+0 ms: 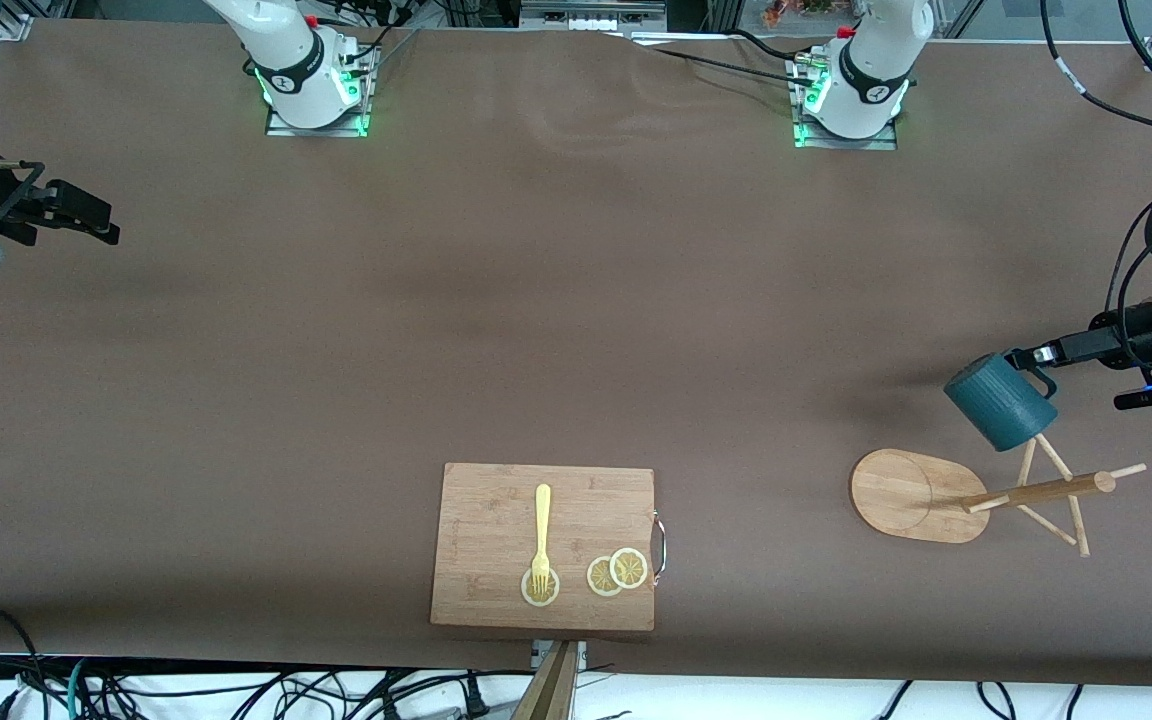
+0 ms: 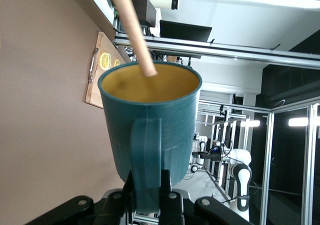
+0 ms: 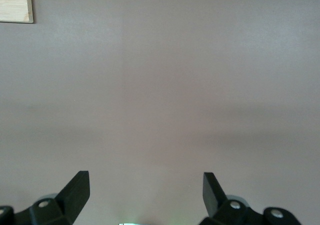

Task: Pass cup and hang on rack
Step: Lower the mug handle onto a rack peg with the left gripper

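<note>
Brown table (image 1: pixel 536 300): rack (image 1: pixel 996 495) peg tip hidden in the cup (image 1: pixel 998 402), held by its handle in the clamped left gripper (image 2: pixel 150 197); right gripper (image 3: pixel 145 192) waits wide open, empty.

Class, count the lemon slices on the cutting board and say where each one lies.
3. One slice lies under the fork's tines. Two more, overlapping, lie near the board's handle. None seems hidden.

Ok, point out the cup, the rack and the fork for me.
cup (image 1: pixel 998 402), front view, ribbed outer wall.
rack (image 1: pixel 901 492), front view, flat oval base.
fork (image 1: pixel 542 520), front view, handle, lying on the cutting board.
</note>
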Controlling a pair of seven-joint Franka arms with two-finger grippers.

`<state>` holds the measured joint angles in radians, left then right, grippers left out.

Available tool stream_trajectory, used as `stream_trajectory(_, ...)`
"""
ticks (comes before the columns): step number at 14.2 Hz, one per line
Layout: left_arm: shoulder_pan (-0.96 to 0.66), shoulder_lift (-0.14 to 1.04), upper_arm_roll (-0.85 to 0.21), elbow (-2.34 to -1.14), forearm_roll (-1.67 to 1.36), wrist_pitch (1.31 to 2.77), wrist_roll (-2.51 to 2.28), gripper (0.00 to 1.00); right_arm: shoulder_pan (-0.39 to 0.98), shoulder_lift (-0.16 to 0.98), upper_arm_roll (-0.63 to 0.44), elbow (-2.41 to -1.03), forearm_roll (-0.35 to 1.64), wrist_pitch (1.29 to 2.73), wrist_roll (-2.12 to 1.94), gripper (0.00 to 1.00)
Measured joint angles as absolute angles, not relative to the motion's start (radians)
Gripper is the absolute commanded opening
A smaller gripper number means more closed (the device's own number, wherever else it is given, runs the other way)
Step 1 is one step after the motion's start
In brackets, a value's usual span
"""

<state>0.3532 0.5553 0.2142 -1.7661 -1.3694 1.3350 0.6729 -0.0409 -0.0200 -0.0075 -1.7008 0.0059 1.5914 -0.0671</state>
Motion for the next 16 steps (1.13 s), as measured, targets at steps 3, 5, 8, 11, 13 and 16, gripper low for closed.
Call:
stream_trajectory(3,0.371,0.611,0.214,-1.713,-1.42,1.333,0.673,0.0,-0.041,-0.02,-0.007,-1.701,0.006,1.591,-0.067,1.0)
stream_trajectory(5,0.378,0.655,0.214,-1.671,-1.446,1.318,0.673,0.0,-0.041,-0.02,-0.007,-1.701,0.006,1.591,-0.067,1.0)
stream_trajectory(8,0.384,0.705,0.214,-1.636,-1.492,1.309,0.673,0.0,-0.041,-0.02,-0.007,-1.701,0.006,1.592,-0.067,1.0)
stream_trajectory(11,0.388,0.73,0.214,-1.627,-1.521,1.305,0.672,0.0,-0.041,-0.02,-0.007,-1.7,0.006,1.592,-0.067,1.0)
stream_trajectory(13,0.391,0.738,0.214,-1.625,-1.539,1.304,0.662,0.0,-0.041,-0.02,-0.005,-1.7,0.006,1.592,-0.067,1.0)
stream_trajectory(16,0.399,0.758,0.214,-1.625,-1.568,1.298,0.652,0.0,-0.04,-0.02,0.005,-1.699,0.006,1.592,-0.067,1.0)
